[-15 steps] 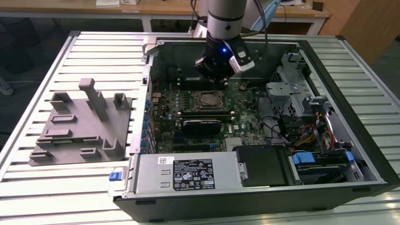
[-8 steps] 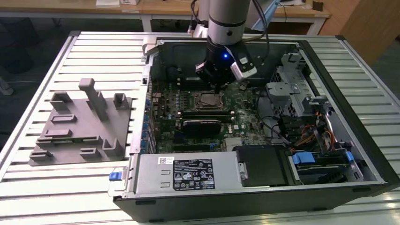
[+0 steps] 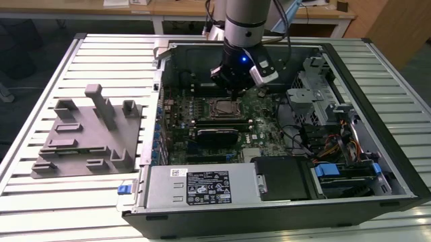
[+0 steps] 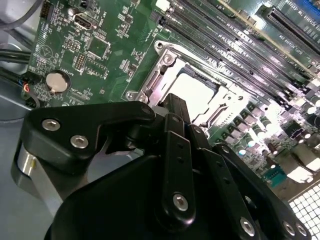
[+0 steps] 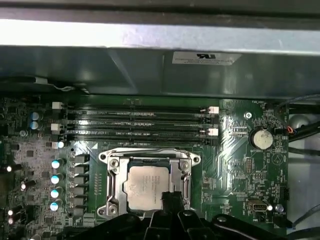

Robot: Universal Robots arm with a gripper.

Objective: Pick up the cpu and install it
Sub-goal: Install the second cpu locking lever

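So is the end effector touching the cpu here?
Cannot tell. In the first wrist view the end effector overlaps the edge of the cpu seated in the socket, hiding any contact or gap.

labels: none legible | white sticker on case wall (image 5: 206, 58): print too small | black label on power supply (image 3: 208, 187): unreadable

grey fixture block (image 3: 88, 133) on slatted table (image 3: 40, 201) | open computer case (image 3: 377, 151)
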